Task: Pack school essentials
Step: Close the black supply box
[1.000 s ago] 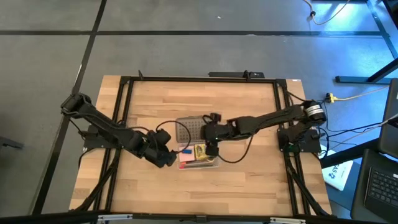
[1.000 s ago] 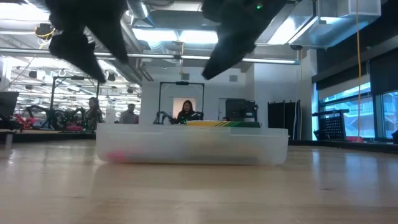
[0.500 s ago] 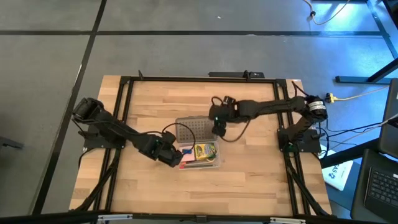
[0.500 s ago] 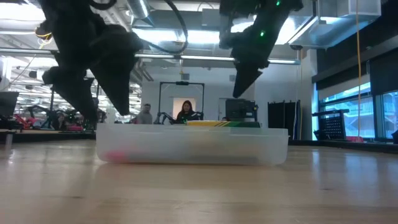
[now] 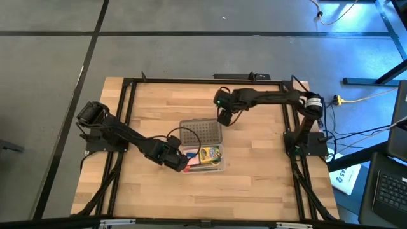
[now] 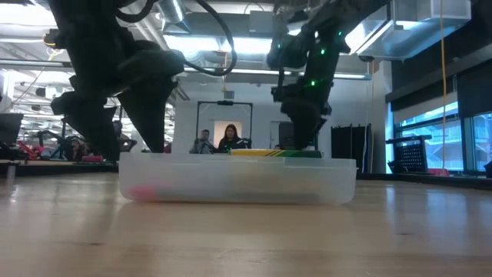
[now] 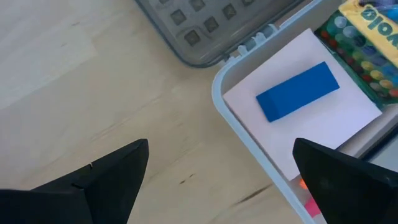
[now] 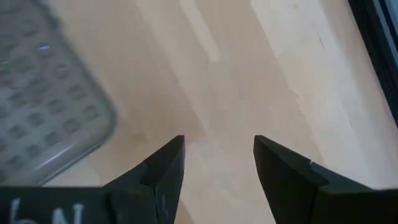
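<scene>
A clear plastic case sits open on the table, and its grey dotted lid lies flat on its far side. Inside, a blue block rests on a pale square pad, with the green-and-yellow crayon box beside them. My left gripper is open and hangs low at the case's left end, one finger on each side of the rim, touching nothing. My right gripper is open above bare wood past the lid's far right corner. I cannot make out pencils or scissors.
A black metal frame runs around the table along its edges. Bare wood lies near, left and right of the case. In the low view the case stands mid-table, with people and equipment in the room behind.
My right gripper has drawn away from above the case, moving toward the table's far edge, past the lid. My left gripper has moved down, at the case's left end. The case and its contents have stayed put.
</scene>
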`<state>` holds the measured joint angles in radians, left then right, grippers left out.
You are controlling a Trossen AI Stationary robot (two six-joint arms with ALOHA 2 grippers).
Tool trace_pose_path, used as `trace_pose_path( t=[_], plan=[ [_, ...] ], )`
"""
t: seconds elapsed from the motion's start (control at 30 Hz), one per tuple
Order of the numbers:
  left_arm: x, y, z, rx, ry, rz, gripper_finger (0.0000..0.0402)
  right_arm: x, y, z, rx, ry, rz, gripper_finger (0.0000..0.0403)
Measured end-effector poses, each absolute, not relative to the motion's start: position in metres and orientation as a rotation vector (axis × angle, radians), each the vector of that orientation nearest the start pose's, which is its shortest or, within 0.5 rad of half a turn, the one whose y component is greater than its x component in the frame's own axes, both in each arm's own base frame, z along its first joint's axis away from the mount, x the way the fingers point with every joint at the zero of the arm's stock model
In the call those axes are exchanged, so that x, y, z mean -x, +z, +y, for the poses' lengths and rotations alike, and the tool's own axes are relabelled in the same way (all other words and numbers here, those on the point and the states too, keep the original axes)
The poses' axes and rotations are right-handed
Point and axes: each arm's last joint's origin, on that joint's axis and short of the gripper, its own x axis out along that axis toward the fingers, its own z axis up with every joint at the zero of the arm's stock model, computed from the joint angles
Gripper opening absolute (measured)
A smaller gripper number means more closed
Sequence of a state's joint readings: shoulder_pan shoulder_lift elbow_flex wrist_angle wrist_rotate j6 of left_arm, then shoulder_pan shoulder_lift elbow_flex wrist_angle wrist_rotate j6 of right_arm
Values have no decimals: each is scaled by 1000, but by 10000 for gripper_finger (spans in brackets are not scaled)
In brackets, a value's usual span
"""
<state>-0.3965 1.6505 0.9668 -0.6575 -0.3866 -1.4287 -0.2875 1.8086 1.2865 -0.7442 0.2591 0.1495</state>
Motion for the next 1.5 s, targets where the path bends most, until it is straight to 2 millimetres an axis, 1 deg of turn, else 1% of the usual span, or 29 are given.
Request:
trace_pose_path(
  t=[0.17, 0.27, 0.47, 0.6, 0.73, 0.83, 1.27, 1.4, 1.5],
  plan=[
    [-272, 166, -102, 753, 835, 947, 394, -338, 182, -119, -189, -484, 1292, 193],
    [-272, 166, -102, 755, 836, 946, 394, -339, 174, -122, -195, -482, 1311, 193],
    [-275, 157, -102, 744, 859, 961, 394, -345, 164, -123, -225, -390, 1309, 193],
    [-276, 154, -98, 744, 880, 971, 394, -345, 163, -123, -224, -383, 1310, 193],
    [-278, 151, -93, 743, 900, 975, 394, -346, 163, -121, -252, -311, 1301, 193],
    [-279, 149, -91, 739, 910, 980, 394, -346, 163, -120, -238, -290, 1302, 193],
    [-279, 149, -90, 722, 900, 988, 394, -347, 163, -120, -213, -226, 1295, 193],
    [-279, 149, -90, 720, 902, 990, 394, -349, 164, -118, -239, -115, 1261, 193],
    [-279, 149, -90, 720, 902, 990, 394, -352, 165, -117, -238, -94, 1239, 193]
  ],
)
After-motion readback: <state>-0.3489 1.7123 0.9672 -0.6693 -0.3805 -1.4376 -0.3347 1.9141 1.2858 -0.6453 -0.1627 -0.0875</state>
